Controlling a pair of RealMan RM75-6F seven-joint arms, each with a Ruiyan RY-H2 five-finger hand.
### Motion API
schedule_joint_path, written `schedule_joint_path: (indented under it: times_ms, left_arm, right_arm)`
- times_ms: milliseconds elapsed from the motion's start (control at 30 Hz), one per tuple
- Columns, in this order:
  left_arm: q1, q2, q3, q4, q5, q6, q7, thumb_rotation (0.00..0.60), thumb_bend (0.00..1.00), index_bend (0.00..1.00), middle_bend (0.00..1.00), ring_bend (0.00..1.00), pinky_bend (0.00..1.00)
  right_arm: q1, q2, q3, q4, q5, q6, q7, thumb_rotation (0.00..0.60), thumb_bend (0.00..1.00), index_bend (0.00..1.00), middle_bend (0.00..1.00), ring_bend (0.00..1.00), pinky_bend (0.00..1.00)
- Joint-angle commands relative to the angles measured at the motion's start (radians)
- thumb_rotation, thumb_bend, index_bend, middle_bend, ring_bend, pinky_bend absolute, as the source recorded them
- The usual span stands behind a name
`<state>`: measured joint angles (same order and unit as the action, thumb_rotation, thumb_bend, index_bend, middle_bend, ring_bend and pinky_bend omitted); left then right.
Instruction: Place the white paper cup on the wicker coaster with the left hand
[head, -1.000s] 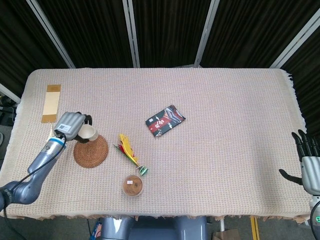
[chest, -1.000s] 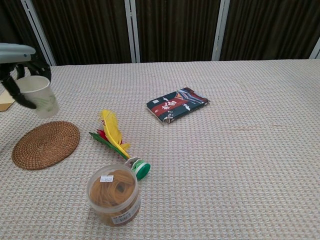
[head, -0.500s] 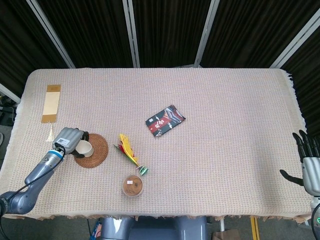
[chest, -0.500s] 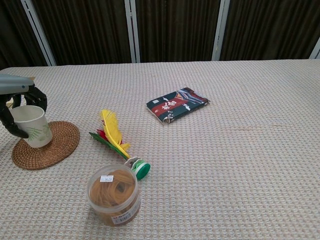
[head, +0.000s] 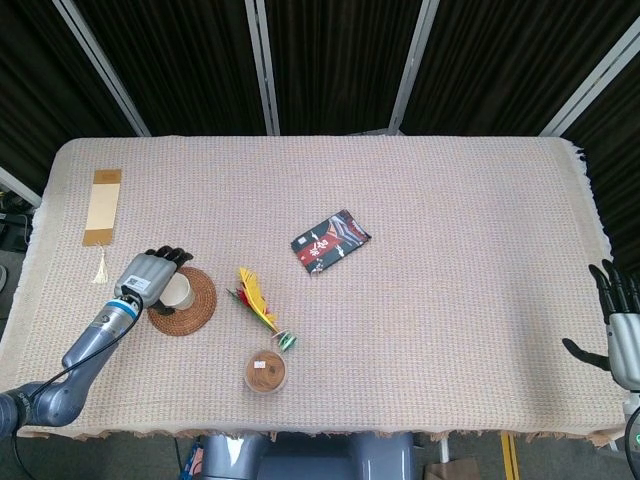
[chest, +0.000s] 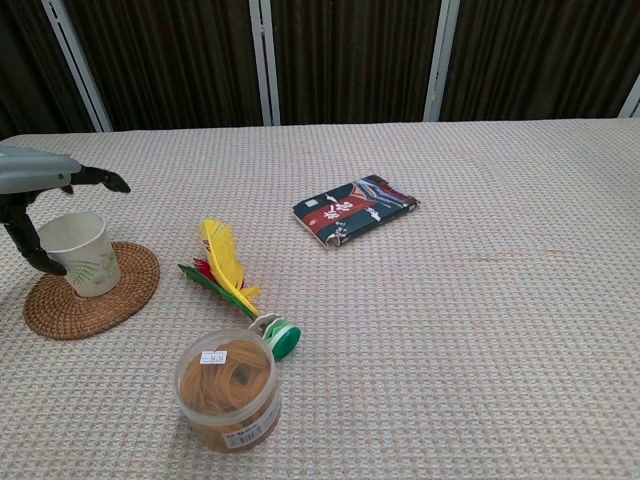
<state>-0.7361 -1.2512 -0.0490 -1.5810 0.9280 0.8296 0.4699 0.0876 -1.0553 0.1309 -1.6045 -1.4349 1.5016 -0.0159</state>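
Note:
The white paper cup (head: 178, 291) (chest: 81, 254) stands upright on the round wicker coaster (head: 203, 300) (chest: 132, 284), toward the coaster's left side. My left hand (head: 148, 274) (chest: 40, 190) is just left of the cup with its fingers (chest: 100, 179) spread out above the rim. Its thumb (chest: 28, 246) hangs close to the cup's left wall; no grip shows. My right hand (head: 620, 330) hangs off the table's right front corner, fingers apart and holding nothing.
A feather shuttlecock (head: 260, 305) (chest: 230, 270) lies right of the coaster. A clear jar of rubber bands (head: 267, 371) (chest: 228, 388) stands near the front edge. A dark packet (head: 331, 241) (chest: 354, 208) lies mid-table. A tan bookmark (head: 103, 205) lies far left.
The left hand brought the cup down from above the coaster's far edge and set it on the coaster. Its fingers have since opened off the cup. The right hand hardly moved.

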Motion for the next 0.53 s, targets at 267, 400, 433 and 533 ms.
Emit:
schedule_joint_path:
  times_ms: [267, 400, 433, 533]
  left_arm:
    - [0.154, 0.101, -0.021, -0.145, 0.207, 0.296, -0.175, 0.6, 0.0, 0.0, 0.0, 0.0, 0.0]
    - [0.294, 0.075, 0.016, -0.132, 0.4, 0.566, -0.259, 0.6, 0.0, 0.0, 0.0, 0.0, 0.0]
    - [0.319, 0.073, 0.026, -0.131, 0.421, 0.602, -0.265, 0.6, 0.0, 0.0, 0.0, 0.0, 0.0]
    - [0.373, 0.069, 0.052, -0.129, 0.463, 0.669, -0.273, 0.6, 0.0, 0.0, 0.0, 0.0, 0.0]
  right_arm:
    - [-0.01, 0.01, -0.01, -0.021, -0.048, 0.037, 0.012, 0.6, 0.0, 0.0, 0.0, 0.0, 0.0]
    - [-0.016, 0.013, -0.021, -0.023, -0.077, 0.051, 0.031, 0.6, 0.0, 0.0, 0.0, 0.0, 0.0]
    - [-0.016, 0.012, -0.021, -0.019, -0.077, 0.051, 0.033, 0.6, 0.0, 0.0, 0.0, 0.0, 0.0]
    - [-0.016, 0.009, -0.022, -0.01, -0.075, 0.049, 0.038, 0.6, 0.0, 0.0, 0.0, 0.0, 0.0]
